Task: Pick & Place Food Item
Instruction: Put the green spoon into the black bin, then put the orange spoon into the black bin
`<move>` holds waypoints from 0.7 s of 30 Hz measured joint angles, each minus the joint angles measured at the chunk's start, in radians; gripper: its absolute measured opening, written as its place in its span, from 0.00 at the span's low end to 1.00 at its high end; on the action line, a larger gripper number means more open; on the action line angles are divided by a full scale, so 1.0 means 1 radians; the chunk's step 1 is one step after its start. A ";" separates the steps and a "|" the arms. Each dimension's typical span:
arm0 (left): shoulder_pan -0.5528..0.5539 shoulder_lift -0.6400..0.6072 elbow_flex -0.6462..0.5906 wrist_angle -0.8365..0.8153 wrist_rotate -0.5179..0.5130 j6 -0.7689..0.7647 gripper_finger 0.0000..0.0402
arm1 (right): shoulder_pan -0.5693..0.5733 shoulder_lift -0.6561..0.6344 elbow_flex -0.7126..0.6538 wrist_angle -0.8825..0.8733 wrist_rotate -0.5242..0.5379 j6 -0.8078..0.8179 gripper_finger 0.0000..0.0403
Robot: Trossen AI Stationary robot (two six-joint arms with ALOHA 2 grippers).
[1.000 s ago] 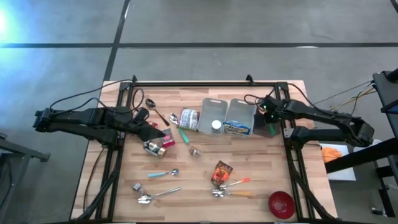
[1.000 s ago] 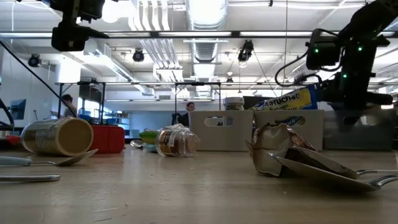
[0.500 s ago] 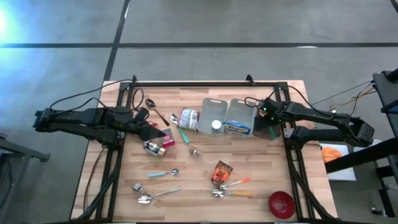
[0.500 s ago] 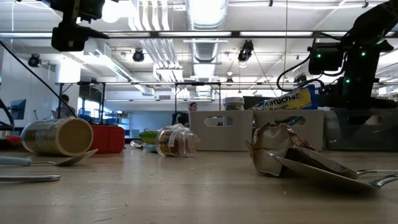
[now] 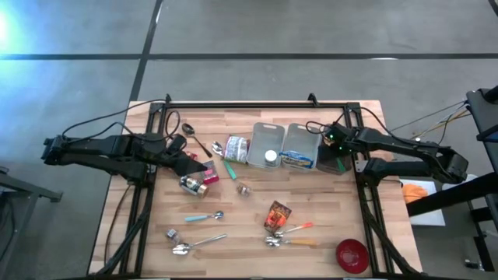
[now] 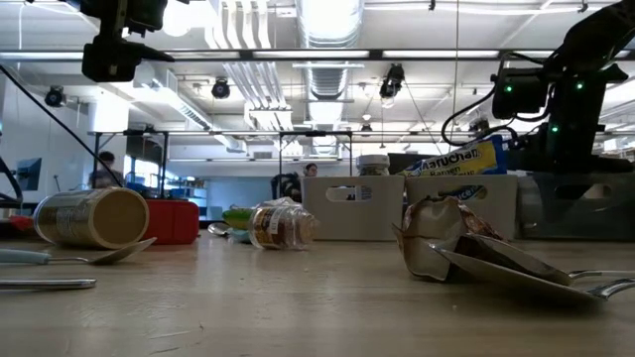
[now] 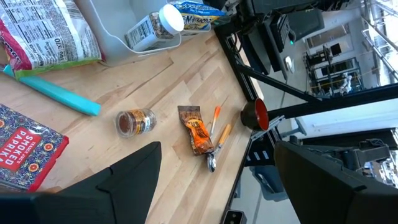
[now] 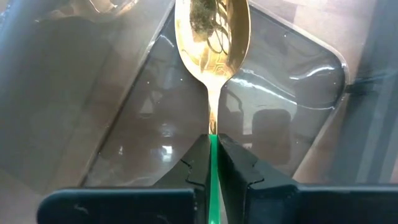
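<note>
The right gripper (image 8: 212, 163) is clamped on a green-handled spoon (image 8: 211, 37), holding it over a dark clear bin (image 8: 298, 112) at the table's right edge, just beside two white bins (image 5: 268, 138). The ramen pack (image 5: 298, 160) lies in the nearer white bin, a bottle (image 5: 270, 156) in the other. The left gripper (image 5: 194, 165) hangs spread wide and empty above a can (image 5: 191, 183) and red box (image 5: 208, 176).
</note>
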 joint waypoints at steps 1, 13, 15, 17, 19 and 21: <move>0.000 0.000 0.000 0.000 0.000 -0.001 0.79 | 0.000 0.000 0.000 0.000 0.000 0.000 0.05; 0.000 0.000 0.000 0.000 0.000 -0.003 0.79 | 0.000 -0.001 -0.008 0.002 -0.016 0.000 0.37; 0.000 0.000 0.000 0.000 0.000 -0.003 0.79 | 0.000 -0.001 -0.008 0.002 -0.021 0.000 0.41; 0.000 0.000 0.000 0.000 0.000 -0.003 0.79 | 0.000 -0.001 -0.008 0.002 -0.021 0.002 0.44; 0.000 0.000 0.000 0.000 0.000 -0.004 0.79 | 0.000 -0.001 -0.006 0.000 -0.021 0.002 0.46; 0.000 0.000 0.000 0.000 0.000 -0.007 0.79 | 0.001 -0.001 0.008 -0.001 -0.022 -0.004 0.47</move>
